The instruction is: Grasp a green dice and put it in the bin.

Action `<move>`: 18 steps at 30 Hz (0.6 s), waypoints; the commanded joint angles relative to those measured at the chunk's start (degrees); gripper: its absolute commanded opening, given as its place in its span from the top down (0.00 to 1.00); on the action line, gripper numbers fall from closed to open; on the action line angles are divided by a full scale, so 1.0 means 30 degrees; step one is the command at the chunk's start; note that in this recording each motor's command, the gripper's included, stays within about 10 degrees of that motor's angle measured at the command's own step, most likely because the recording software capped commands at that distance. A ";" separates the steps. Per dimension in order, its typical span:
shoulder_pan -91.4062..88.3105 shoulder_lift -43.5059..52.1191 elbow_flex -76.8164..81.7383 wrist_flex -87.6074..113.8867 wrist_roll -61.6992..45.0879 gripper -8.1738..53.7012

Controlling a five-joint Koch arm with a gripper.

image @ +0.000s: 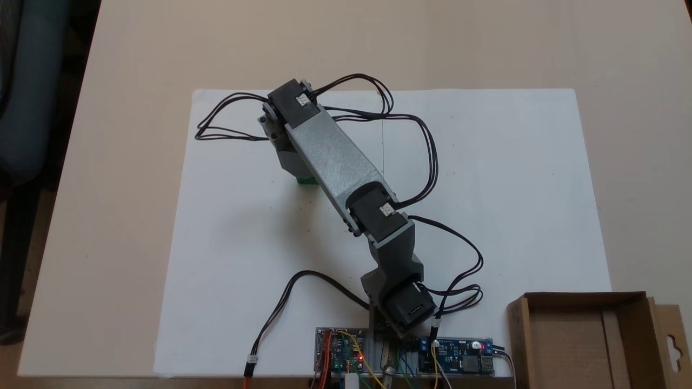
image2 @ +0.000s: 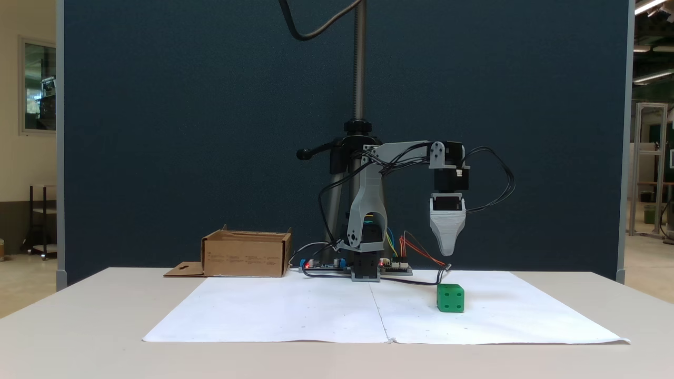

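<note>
The green dice (image2: 451, 298) rests on the white paper, right of the arm's base in a fixed view. From above, only a sliver of the green dice (image: 307, 181) peeks out under the arm's grey link. My gripper (image2: 447, 251) hangs pointing straight down, a short gap above the dice and apart from it. Its jaws line up one behind the other, so I see a single tapered tip. The bin (image2: 245, 258), a shallow brown cardboard box with a hang-hole flap, stands at the left; from above the bin (image: 584, 296) is at the bottom right corner.
A white paper sheet (image: 486, 189) covers the middle of the beige table. Circuit boards (image: 457, 356) with lit LEDs and loose black cables (image: 427, 156) lie around the arm's base. A camera stand pole (image2: 359, 79) rises behind the arm before a dark partition.
</note>
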 commanded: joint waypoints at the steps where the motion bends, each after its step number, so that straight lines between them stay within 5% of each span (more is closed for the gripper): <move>1: -0.0234 0.0205 -0.0527 -0.0498 0.1582 0.17; 18: -0.0586 -0.1348 -0.0498 -0.1230 0.1582 0.16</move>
